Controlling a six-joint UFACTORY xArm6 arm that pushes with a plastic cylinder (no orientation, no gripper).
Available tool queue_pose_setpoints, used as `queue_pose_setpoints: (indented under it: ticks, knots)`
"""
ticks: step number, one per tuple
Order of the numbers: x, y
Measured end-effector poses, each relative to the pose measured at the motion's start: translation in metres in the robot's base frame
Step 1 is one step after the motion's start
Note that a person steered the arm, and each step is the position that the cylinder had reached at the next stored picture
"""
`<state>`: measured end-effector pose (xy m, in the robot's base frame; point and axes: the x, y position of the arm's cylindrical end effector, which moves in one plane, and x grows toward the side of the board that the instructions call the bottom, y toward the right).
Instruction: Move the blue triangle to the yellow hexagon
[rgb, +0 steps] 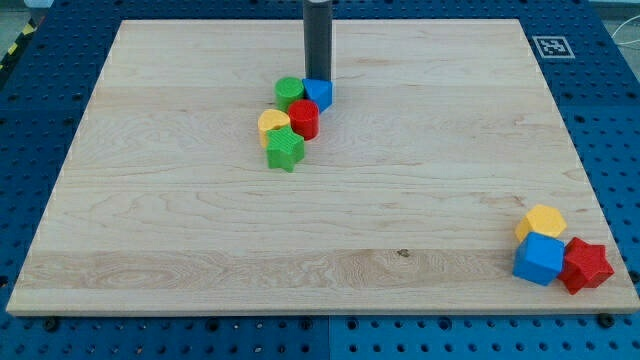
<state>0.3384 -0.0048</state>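
The blue triangle (319, 94) sits near the view's top centre, in a cluster of blocks. My tip (317, 79) rests right at its top edge, touching or nearly touching it. The yellow hexagon (542, 221) lies far off at the view's bottom right, beside a blue cube (539, 259) and a red star (586, 265). The rod (317, 40) rises straight up out of the view's top.
Beside the blue triangle are a green cylinder (290, 92), a red cylinder (304, 118), a yellow heart-like block (272, 125) and a green star (285, 150). The wooden board (200, 230) lies on a blue perforated table; a marker tag (552, 45) sits at its top right corner.
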Motion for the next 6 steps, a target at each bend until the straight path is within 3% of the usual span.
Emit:
queue_pose_setpoints:
  ticks: [5, 6]
  knots:
    - [0.149, 0.038]
    - [0.16, 0.04]
